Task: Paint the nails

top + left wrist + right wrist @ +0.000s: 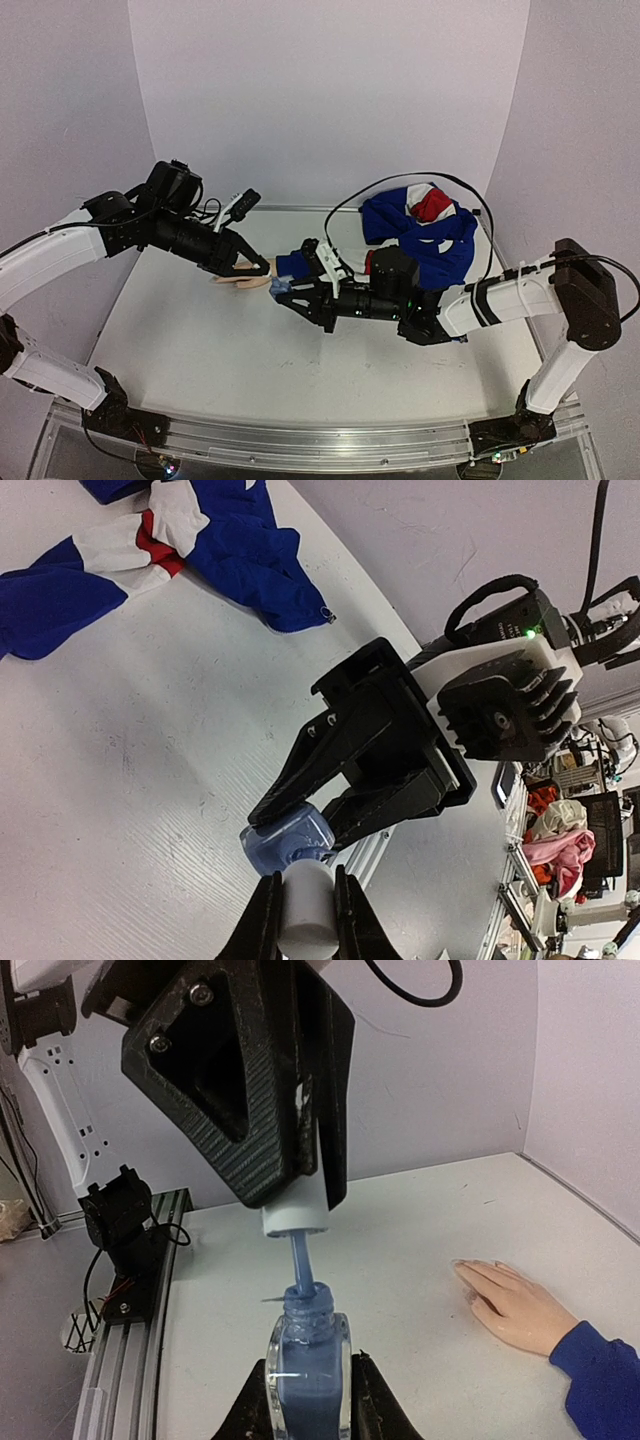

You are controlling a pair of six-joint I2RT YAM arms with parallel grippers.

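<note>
My right gripper [310, 1365] is shut on a small clear bottle of blue polish [308, 1360] and holds it upright. My left gripper [307, 882] is shut on the bottle's pale cap [305, 910], lifted just above the neck. The blue brush stem [302, 1260] still reaches into the neck. In the top view both grippers, left [255, 268] and right [285, 293], meet at the table's middle. The flesh-coloured mannequin hand [510, 1305] with a blue cuff [600, 1375] lies flat to the left of the bottle. Its nails [462, 1266] show no blue polish.
A crumpled blue, red and white cloth [425, 225] lies at the back right, with a black cable looped over it. An aluminium rail [300, 440] runs along the table's near edge. White backdrop walls close in the back and sides.
</note>
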